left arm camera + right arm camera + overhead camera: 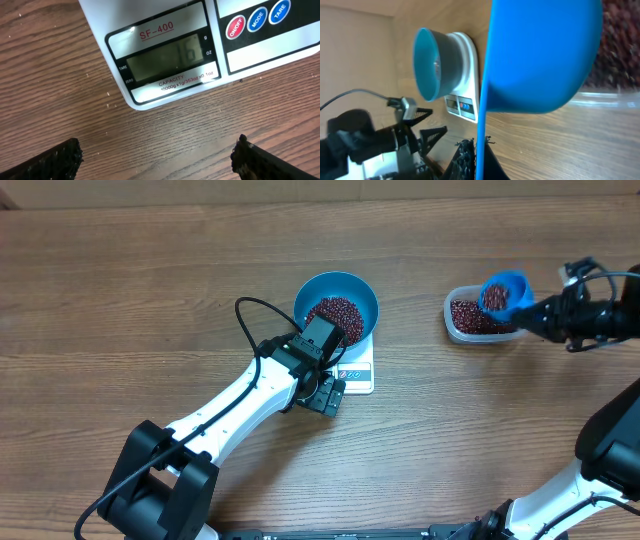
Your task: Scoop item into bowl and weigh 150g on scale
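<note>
Red-brown beans (335, 312) lie in 2 heaps. One is in the blue bowl (360, 288) sitting on the white scale (358, 375). The other is in the clear tub (455, 320), well off to the right of the scale. A third, small load rides in the blue scoop (503, 290), which hangs over the tub's far side, so it is well apart from the scale too.

The right gripper (535, 315) is clamped tight on the scoop's handle. From its wrist view the handle runs straight down into the fingers (465, 165).

The step looks like carrying that load across to the scale. To do it well, I'd keep the scoop level on the way and bring it over the middle of the bowl. Tip it gently rather than dump it, and let the last beans trickle while the reading creeps toward 150 g. Neither the scoop nor the arm should lean on the bowl, or the weight will read false.

The left gripper (328, 395) hovers just in front of the scale, jaws spread wide and holding nothing. Its camera looks at the display (165, 57), but the digits are too faint for me to read.
</note>
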You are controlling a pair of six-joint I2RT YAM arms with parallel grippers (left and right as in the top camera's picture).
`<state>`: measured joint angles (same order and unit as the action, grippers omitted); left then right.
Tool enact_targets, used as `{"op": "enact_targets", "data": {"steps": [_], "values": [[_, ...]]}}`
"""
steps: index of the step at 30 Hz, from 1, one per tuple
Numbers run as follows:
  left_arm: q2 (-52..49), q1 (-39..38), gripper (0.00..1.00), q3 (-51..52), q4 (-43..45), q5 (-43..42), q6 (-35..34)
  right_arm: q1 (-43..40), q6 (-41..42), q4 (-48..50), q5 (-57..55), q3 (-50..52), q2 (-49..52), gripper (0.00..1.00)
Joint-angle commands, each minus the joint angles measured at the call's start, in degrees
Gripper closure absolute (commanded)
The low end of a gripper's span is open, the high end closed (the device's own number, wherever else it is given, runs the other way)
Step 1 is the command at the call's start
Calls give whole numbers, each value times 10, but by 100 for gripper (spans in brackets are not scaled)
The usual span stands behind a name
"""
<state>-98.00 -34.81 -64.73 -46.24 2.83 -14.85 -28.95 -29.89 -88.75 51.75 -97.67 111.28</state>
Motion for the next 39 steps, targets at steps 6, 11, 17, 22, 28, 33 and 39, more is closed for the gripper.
{"op": "enact_targets", "data": {"steps": [6, 11, 17, 22, 28, 33, 39], "values": [[10, -1, 1, 5, 0, 6, -3, 83, -52, -11, 26, -95, -2, 96], [10, -1, 0, 5, 0, 6, -4, 168, -51, 13, 8, -130, -2, 96], [10, -1, 1, 5, 0, 6, -3, 274, -51, 71, -73, -135, -2, 96], [10, -1, 0, 5, 0, 6, -3, 355, -51, 101, -190, -135, -2, 96], [10, -1, 0, 5, 0, 6, -3, 447, -51, 150, -333, -135, -2, 96], [10, -1, 0, 5, 0, 6, -3, 485, -44, 195, -356, -135, -2, 96], [10, -1, 0, 5, 0, 6, -3, 514, -47, 254, -402, -135, -2, 96]]}}
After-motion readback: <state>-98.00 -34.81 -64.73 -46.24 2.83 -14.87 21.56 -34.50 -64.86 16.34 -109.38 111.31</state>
